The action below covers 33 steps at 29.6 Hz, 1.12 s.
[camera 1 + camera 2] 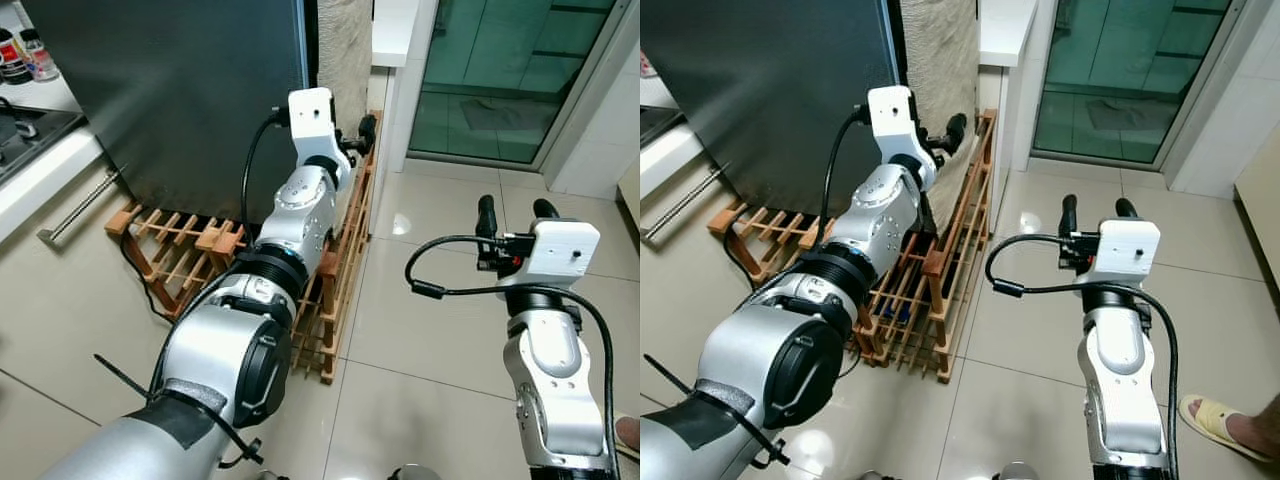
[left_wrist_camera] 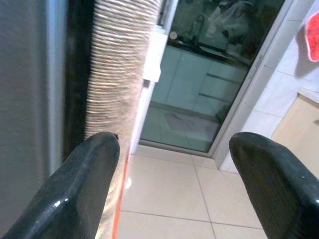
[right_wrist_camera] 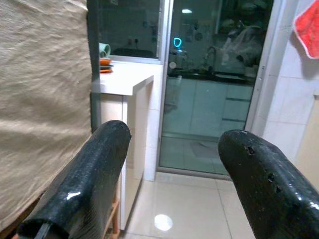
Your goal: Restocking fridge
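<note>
The fridge (image 1: 170,100) is a tall dark grey box at the upper left, with its door closed. My left arm reaches forward to the fridge's right edge. There my left gripper (image 1: 360,135) is open, next to the gap between the fridge side (image 2: 30,99) and a beige textured covering (image 2: 117,64). Nothing lies between its fingers (image 2: 84,184). My right gripper (image 1: 515,212) is held up over the tiled floor to the right, open and empty, pointing toward a glass door (image 3: 209,104).
A wooden slatted rack (image 1: 330,300) stands on the floor under and beside the fridge. A kitchen counter with a bar handle (image 1: 75,210) is on the left. A white ledge (image 1: 395,30) and a glass sliding door (image 1: 500,80) lie ahead. A person's sandalled foot (image 1: 1230,425) is at the right.
</note>
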Available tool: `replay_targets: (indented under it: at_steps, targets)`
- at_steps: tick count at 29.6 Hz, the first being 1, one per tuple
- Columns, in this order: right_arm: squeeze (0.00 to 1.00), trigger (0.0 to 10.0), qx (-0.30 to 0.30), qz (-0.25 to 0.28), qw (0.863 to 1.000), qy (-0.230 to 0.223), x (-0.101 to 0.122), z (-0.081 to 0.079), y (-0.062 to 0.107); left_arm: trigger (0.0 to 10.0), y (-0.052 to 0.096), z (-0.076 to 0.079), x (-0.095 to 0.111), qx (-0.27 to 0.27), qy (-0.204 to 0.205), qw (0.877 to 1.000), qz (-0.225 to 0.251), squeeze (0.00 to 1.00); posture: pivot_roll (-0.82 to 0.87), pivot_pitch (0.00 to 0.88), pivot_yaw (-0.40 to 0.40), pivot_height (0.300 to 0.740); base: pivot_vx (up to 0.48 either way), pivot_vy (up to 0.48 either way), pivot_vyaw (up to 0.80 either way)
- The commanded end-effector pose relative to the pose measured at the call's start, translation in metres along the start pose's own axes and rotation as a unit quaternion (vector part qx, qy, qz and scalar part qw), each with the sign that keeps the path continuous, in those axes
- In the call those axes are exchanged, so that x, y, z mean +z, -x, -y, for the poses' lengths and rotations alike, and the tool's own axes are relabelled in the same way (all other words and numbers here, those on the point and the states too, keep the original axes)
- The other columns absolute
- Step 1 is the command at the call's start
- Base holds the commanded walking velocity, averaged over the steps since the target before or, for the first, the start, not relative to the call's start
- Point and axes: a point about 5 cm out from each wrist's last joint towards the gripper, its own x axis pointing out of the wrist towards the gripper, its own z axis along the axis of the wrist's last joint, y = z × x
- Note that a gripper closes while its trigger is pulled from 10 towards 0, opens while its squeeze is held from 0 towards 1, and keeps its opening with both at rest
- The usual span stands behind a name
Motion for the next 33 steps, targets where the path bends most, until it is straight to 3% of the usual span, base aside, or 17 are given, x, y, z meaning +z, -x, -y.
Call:
replay_targets:
  at_steps: [1,4,5,6,9,11,13,15,16,17,20,22,25,26,27,33]
  targets:
    - [0.0,10.0,-0.005,0.009,1.0,0.005,0.005,0.001,0.0,10.0,-0.003,0.009,0.008,-0.017,-0.009,1.0,0.01,0.0,-0.28,0.036,0.112,0.74,0.0,0.0,0.0]
    - [0.0,10.0,-0.006,0.01,1.0,0.005,0.007,0.001,0.001,10.0,-0.001,0.005,0.006,-0.025,-0.016,0.999,0.013,0.0,-0.28,0.029,0.116,0.74,0.0,0.0,0.0]
    - [0.0,10.0,-0.009,0.018,1.0,0.008,0.011,0.003,0.005,10.0,0.005,-0.008,0.003,-0.037,-0.034,0.998,0.029,0.0,-0.27,0.026,0.114,0.74,0.0,0.0,0.0]
    - [0.0,10.0,-0.009,0.018,1.0,0.008,0.011,0.003,0.005,10.0,0.005,-0.008,0.003,-0.037,-0.034,0.998,0.029,0.0,-0.27,0.026,0.114,0.74,0.0,0.0,0.0]
    - [0.0,10.0,-0.014,0.064,0.998,0.022,0.028,0.006,0.024,10.0,0.05,-0.056,0.006,-0.044,-0.088,0.989,0.108,0.0,-0.23,0.005,0.094,0.74,0.0,0.0,0.0]
    - [0.0,10.0,-0.019,0.074,0.997,0.028,0.032,0.008,0.032,10.0,0.076,-0.061,0.01,-0.05,-0.12,0.98,0.152,0.0,-0.22,0.0,0.085,0.74,0.0,0.0,0.0]
    - [0.0,10.0,-0.022,0.073,0.997,0.029,0.031,0.009,0.033,10.0,0.082,-0.061,0.011,-0.053,-0.129,0.977,0.163,0.0,-0.22,0.0,0.082,0.74,0.0,0.0,0.0]
    - [0.0,10.0,-0.039,0.063,0.997,0.028,0.026,0.015,0.037,10.0,0.098,-0.062,0.006,-0.052,-0.14,0.973,0.177,0.0,-0.21,0.0,0.07,0.74,0.0,0.0,0.0]
    - [0.0,10.0,-0.043,0.058,0.997,0.029,0.023,0.018,0.039,10.0,0.107,-0.066,0.0,-0.047,-0.154,0.971,0.177,0.0,-0.2,0.0,0.061,0.74,0.0,0.0,0.0]
    - [0.0,10.0,-0.048,0.056,0.997,0.038,0.02,0.022,0.042,10.0,0.125,-0.08,-0.011,-0.02,-0.167,0.972,0.161,0.0,-0.19,0.0,0.05,0.74,0.0,0.0,0.0]
    - [0.0,10.0,-0.048,0.059,0.996,0.045,0.021,0.026,0.043,10.0,0.136,-0.089,-0.013,-0.003,-0.16,0.976,0.148,0.0,-0.19,0.0,0.042,0.74,0.0,0.0,0.0]
    - [0.0,10.0,-0.036,0.078,0.995,0.057,0.031,0.026,0.043,10.0,0.148,-0.089,-0.002,-0.001,-0.15,0.977,0.151,0.0,-0.18,0.0,0.032,0.74,0.0,0.0,0.0]
    - [0.0,10.0,-0.013,0.113,0.991,0.064,0.05,0.02,0.04,10.0,0.146,-0.076,0.035,0.011,-0.114,0.973,0.199,0.0,-0.17,0.0,0.016,0.74,0.0,0.0,0.0]
    - [0.0,10.0,-0.013,0.113,0.991,0.064,0.05,0.02,0.04,10.0,0.146,-0.076,0.035,0.011,-0.114,0.973,0.199,0.0,-0.17,0.0,0.016,0.74,0.0,0.0,0.0]
    - [0.0,10.0,-0.007,0.123,0.991,0.059,0.054,0.015,0.037,10.0,0.14,-0.064,0.046,0.005,-0.097,0.972,0.213,0.0,-0.17,0.0,0.016,0.74,0.0,0.0,0.0]
    - [0.0,10.0,-0.008,0.119,0.991,0.057,0.053,0.011,0.034,10.0,0.136,-0.055,0.036,-0.007,-0.101,0.977,0.185,0.0,-0.18,0.0,0.029,0.74,0.0,0.0,0.0]
